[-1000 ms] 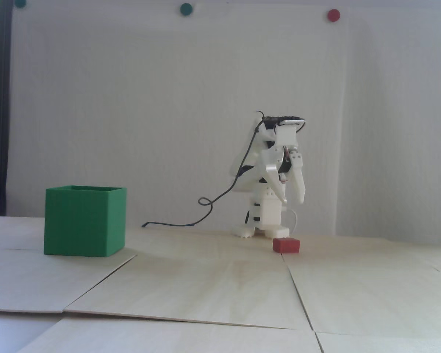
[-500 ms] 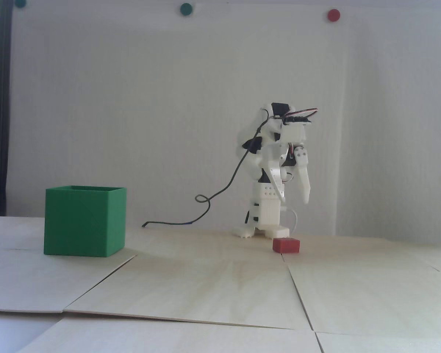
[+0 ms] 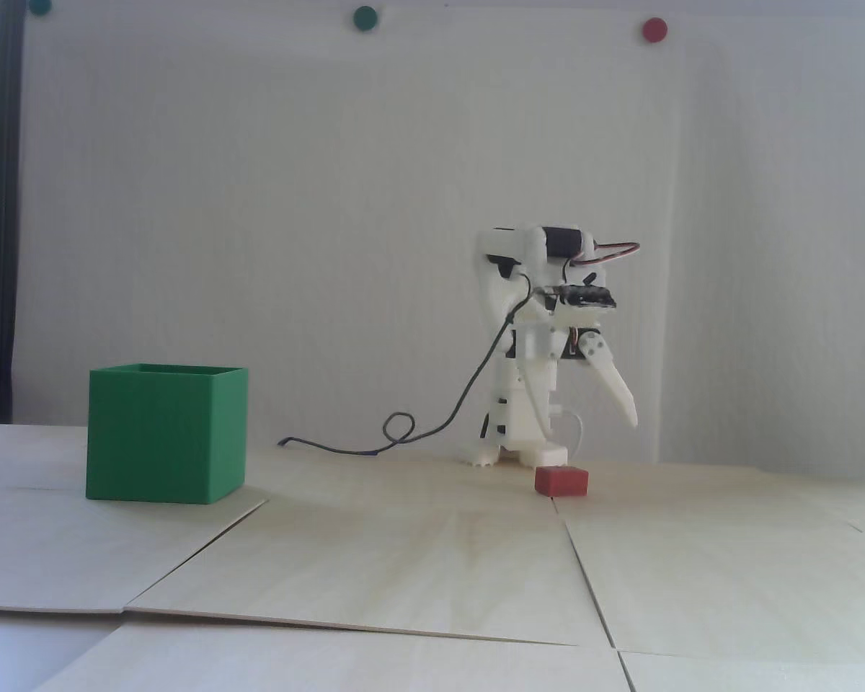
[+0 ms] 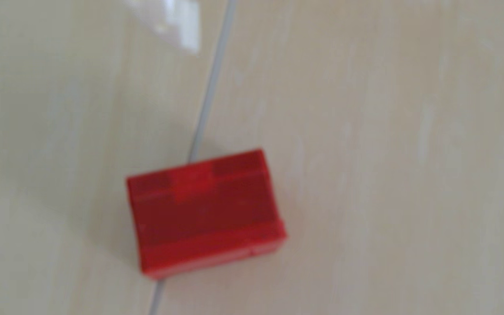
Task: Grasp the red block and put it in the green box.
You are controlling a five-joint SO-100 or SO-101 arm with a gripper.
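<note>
From the fixed view, the tool [image 3: 590, 425] hangs spread wide and empty above the red block [image 3: 562, 481] on the counter [image 3: 432, 562], well apart from the green box [image 3: 166, 434] at left. The blurred wrist view shows the block [image 4: 205, 212] straddling a panel seam [image 4: 211, 81].

One red block [image 3: 562, 481] lies on the table [image 3: 432, 562]. One green box [image 3: 167, 442] stands on it. One white arm [image 3: 530, 346] carries one gripper [image 3: 590, 422]. On the wall sit three round dots: two green, one red.
</note>
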